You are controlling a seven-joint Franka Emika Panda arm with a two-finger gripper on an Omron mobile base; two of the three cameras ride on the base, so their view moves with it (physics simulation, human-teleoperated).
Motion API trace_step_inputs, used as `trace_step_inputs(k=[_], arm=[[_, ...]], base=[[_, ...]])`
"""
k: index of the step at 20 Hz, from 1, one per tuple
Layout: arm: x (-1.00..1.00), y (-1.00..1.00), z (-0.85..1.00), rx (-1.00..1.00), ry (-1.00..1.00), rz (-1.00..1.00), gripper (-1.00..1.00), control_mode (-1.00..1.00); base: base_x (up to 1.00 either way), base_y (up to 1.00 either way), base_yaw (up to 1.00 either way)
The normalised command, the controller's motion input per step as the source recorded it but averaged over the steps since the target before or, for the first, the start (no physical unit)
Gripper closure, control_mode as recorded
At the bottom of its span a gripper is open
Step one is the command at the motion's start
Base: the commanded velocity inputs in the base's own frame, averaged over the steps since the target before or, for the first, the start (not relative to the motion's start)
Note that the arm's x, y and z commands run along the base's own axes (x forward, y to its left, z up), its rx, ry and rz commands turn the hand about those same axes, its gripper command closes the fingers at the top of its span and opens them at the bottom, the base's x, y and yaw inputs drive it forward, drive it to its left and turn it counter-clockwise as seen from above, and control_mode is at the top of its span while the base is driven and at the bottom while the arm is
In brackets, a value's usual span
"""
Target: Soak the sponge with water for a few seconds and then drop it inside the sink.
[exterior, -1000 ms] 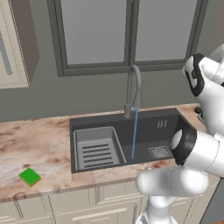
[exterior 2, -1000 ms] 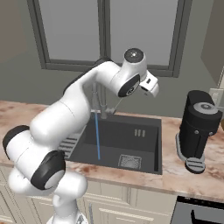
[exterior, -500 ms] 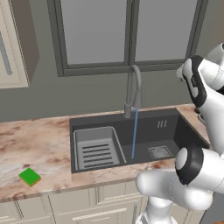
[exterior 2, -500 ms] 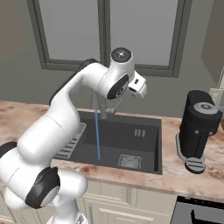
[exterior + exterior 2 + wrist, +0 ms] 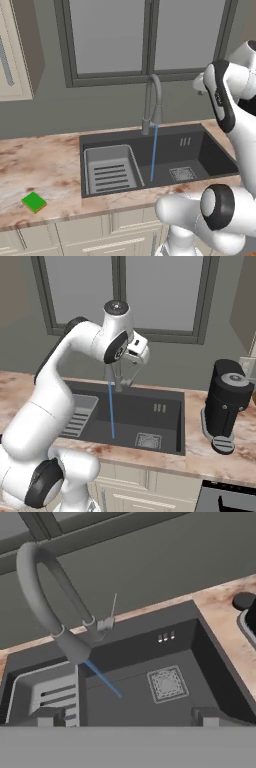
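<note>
Green sponge [image 5: 34, 202] on counter [image 5: 35, 165] | water [image 5: 154, 152] running | sink [image 5: 200, 150] unlabelled

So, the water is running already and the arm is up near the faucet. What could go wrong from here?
1. The sponge lies on the counter far left of the sink, while the open gripper hangs high by the faucet. The long swing across might clip the faucet.
2. The sponge lies near the counter's front edge, so a poor grasp could push it off.
3. Meanwhile the water runs unused.
</note>
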Motion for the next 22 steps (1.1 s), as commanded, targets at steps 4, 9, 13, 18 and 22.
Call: trace_step_inputs(k=[4,9,13,18,22], arm=[[-0.59,0.42,0.38,-0.08,0.09,0.04,-1.00,-1.00],[-0.44,0.59,0.12,-0.09,0.09,0.04,-1.00,-1.00],[-0.21,0.58,0.00,-0.03,0.03,0.07,-1.00,-1.00],[0.00,0.41,-0.13,0.00,0.00,0.04,-1.00,-1.00],[0.13,0.46,-0.51,0.00,0.00,0.05,-1.00,-1.00]], base=[[0.00,0.00,0.00],[0.00,0.00,0.00],[0.00,0.00,0.00],[0.00,0.00,0.00],[0.00,0.00,0.00]])
